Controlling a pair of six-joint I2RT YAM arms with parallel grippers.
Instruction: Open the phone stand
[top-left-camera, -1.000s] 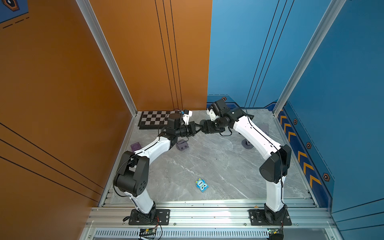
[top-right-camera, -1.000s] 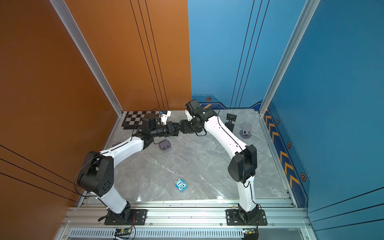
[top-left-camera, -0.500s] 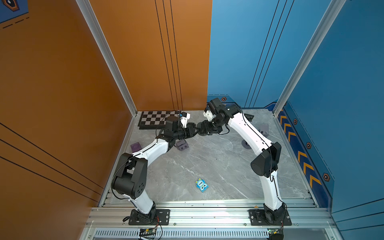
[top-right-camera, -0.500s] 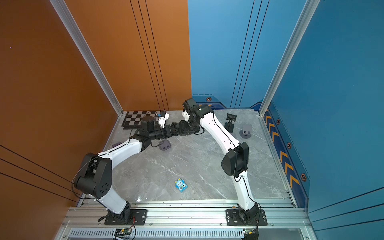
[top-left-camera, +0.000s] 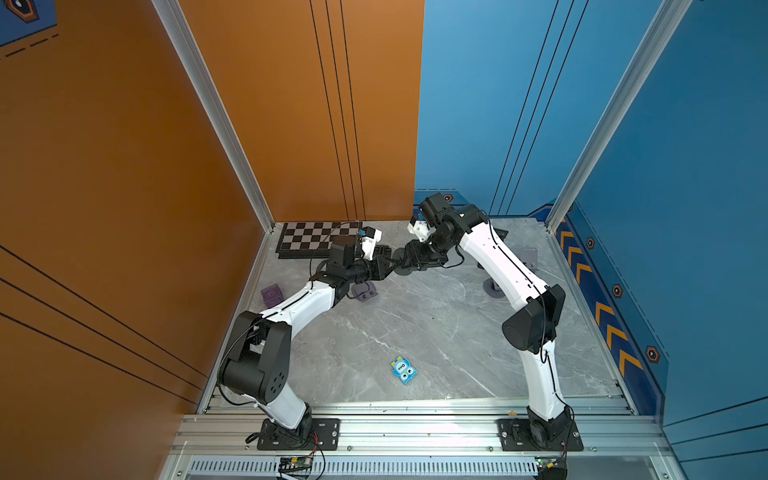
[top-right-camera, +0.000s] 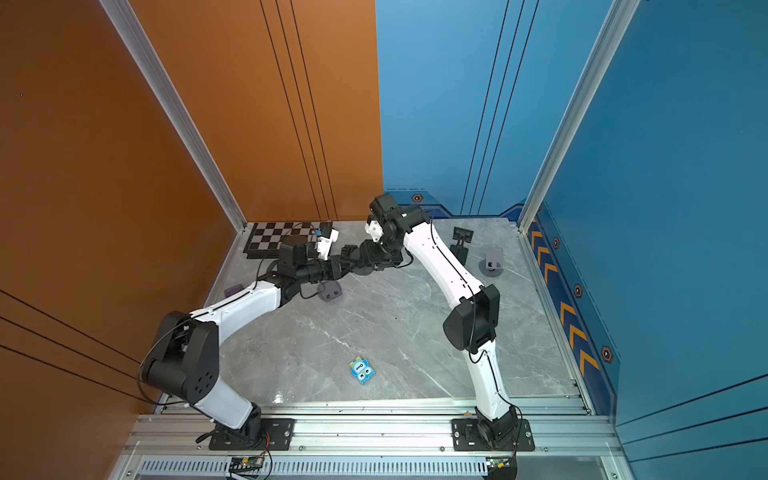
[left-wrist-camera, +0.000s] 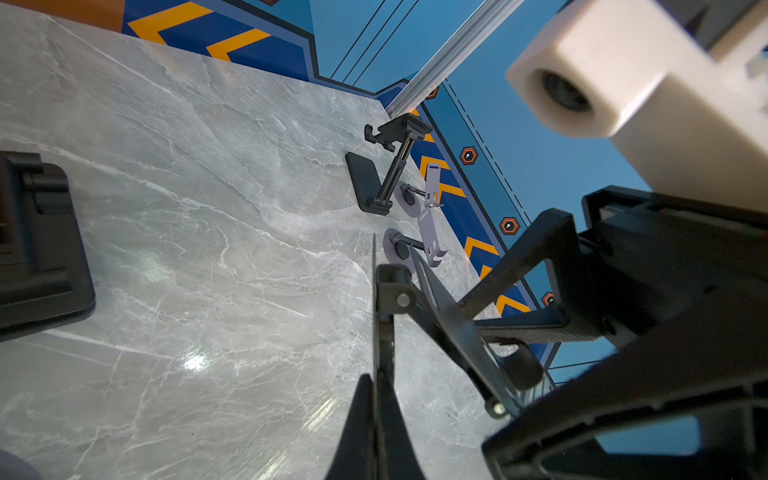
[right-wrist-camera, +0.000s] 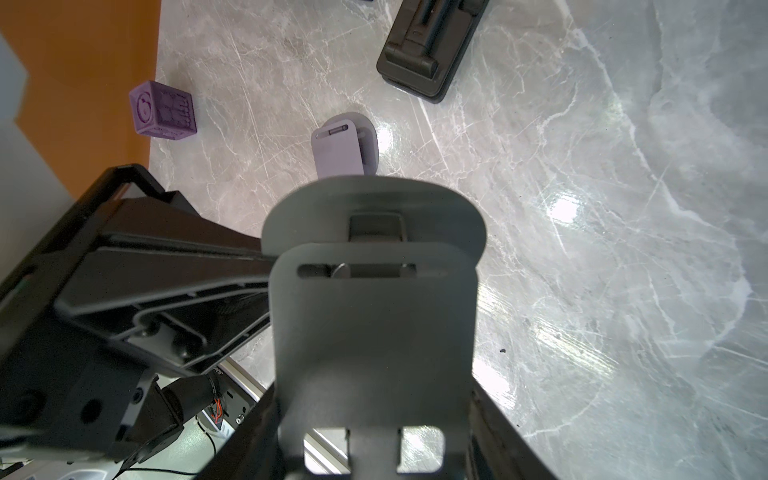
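Right wrist view has the dark grey phone stand (right-wrist-camera: 374, 316) filling its middle, its slotted plate gripped across its width by the right gripper (right-wrist-camera: 374, 419). Opposite it, the left gripper (left-wrist-camera: 377, 386) is clenched on a thin plate of the same stand (seen edge-on from the left wrist). In both top views the two grippers meet with the stand between them, held above the far part of the marble table (top-left-camera: 415, 324), near the chessboard (top-left-camera: 316, 239).
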